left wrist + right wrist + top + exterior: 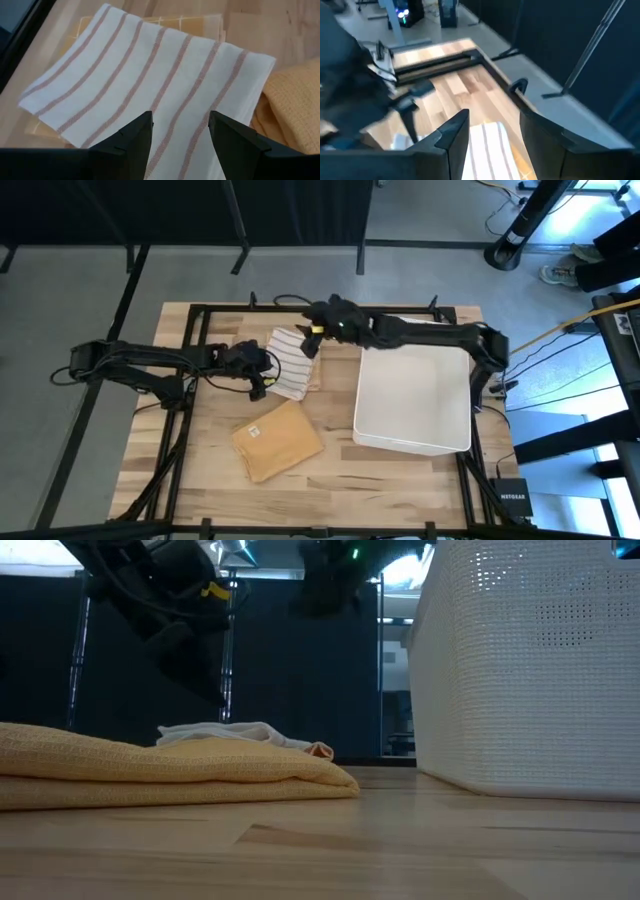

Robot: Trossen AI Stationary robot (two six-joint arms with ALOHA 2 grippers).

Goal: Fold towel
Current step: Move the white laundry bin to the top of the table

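Upper centre of high view: striped towel (295,363) laid flat on desk (330,470) | left end effector (258,383) and right end effector (312,340) both released, hovering above | opposite edges should be gripped evenly.

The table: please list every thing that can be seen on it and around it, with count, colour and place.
striped towel: one, white with brownish stripes, folded, on the far middle of the table, lying on a yellow cloth.
yellow towel: one, folded, nearer the front edge.
basket: one, white, on the right half.
table: one, light wood, with a black frame.
black box: one, beside the table's right front corner.
left claw: one, dark, open, above the striped towel's left edge.
right claw: one, dark, open, over its far edge.
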